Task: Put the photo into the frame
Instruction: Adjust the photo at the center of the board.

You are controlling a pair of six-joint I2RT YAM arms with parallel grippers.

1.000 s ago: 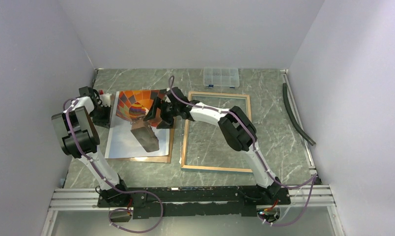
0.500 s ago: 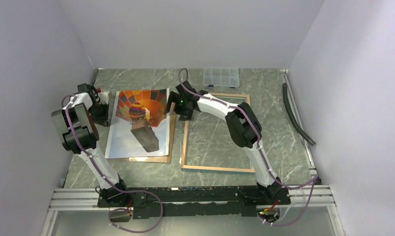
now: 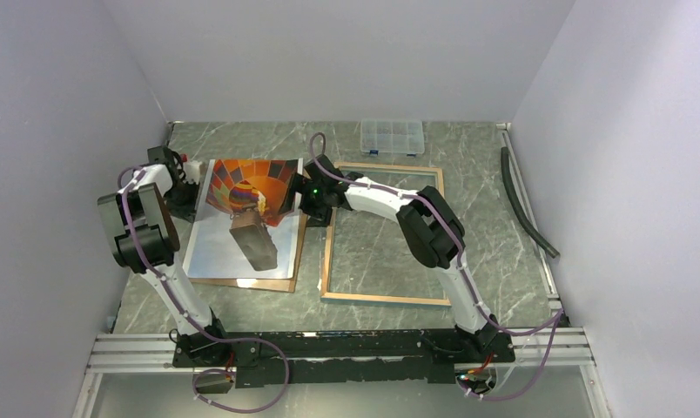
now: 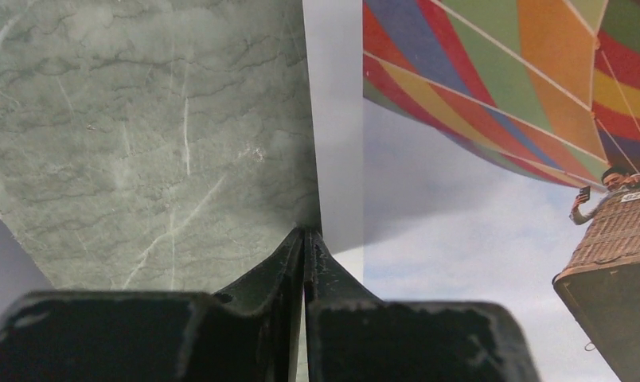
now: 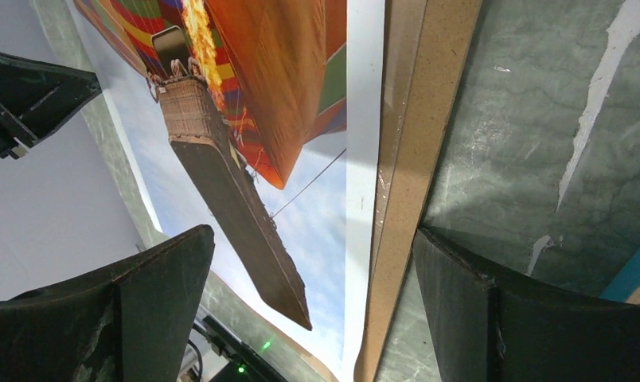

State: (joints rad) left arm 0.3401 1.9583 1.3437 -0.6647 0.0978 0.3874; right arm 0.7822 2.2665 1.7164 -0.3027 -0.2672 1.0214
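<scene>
Top external view showed a green marble table (image 3: pixel 486 192) with both arms reaching away from their bases. Largest on it was the frame (image 3: pixel 386 299), which lay flat on the right half with its tan side up and the tabletop visible through its opening. Just left of it lay a brown board (image 3: pixel 242 284), and the photo (image 3: pixel 246 222) rested picture side up on that board, outside the frame. Its balloon end pointed to the far wall and looked bowed upward. A black hose (image 3: pixel 525 205) ran along the right edge of the table, and a small clear box (image 3: pixel 392 137) sat just beyond the frame's far rail.

At the photo's left edge, the left gripper (image 3: pixel 183 185) had its fingers pressed together, the tips meeting right at the white margin (image 4: pixel 305 239). Whether any paper was caught between them could not be told. The right gripper (image 3: pixel 310 196) was about midway along the photo's right edge with its fingers spread wide (image 5: pixel 313 235). One finger was over the picture and the other over bare table, so the photo's right margin and the board's edge (image 5: pixel 396 199) lay between them, and it held nothing.
</scene>
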